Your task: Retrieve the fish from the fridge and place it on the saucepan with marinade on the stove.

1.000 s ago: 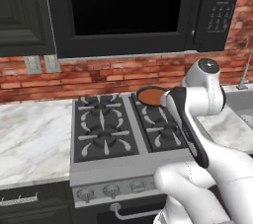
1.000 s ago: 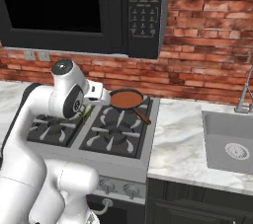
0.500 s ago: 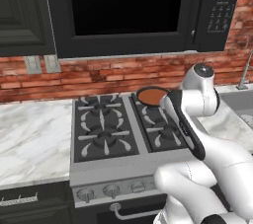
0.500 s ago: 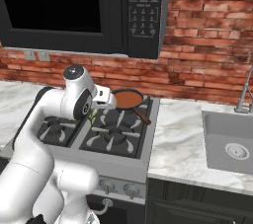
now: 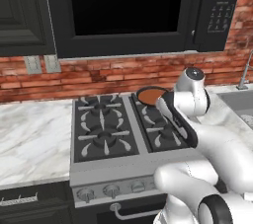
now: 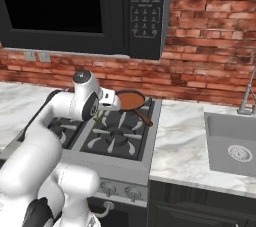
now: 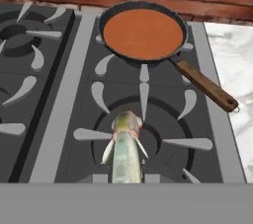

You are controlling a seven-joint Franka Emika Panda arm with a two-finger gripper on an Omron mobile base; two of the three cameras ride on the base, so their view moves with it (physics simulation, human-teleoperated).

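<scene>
My gripper point(image 6: 100, 113) is shut on the fish point(image 7: 126, 149), a thin olive-green sliver that hangs above the stove's point(image 7: 64, 94) front right burner. In the right base view the fish point(image 6: 98, 116) pokes out below the hand, just left of the pan. The saucepan point(image 7: 205, 85) sits on the back right burner, its brown handle pointing to the front right. The orange-brown marinade point(image 7: 143, 33) fills it as a flat disc. From the base views the saucepan point(image 5: 150, 94) point(image 6: 131, 101) lies just beyond the hand. The fridge is out of view.
A black microwave point(image 6: 145, 11) hangs over the stove, in front of a brick wall. Marble counter point(image 5: 29, 139) runs to the left; to the right are more counter, a sink point(image 6: 235, 148) and a faucet point(image 6: 247, 91). Knobs point(image 5: 111, 191) line the stove front.
The hand with the fish has swung further over the stove, toward the saucepan on the back right burner. The pan has not moved.
</scene>
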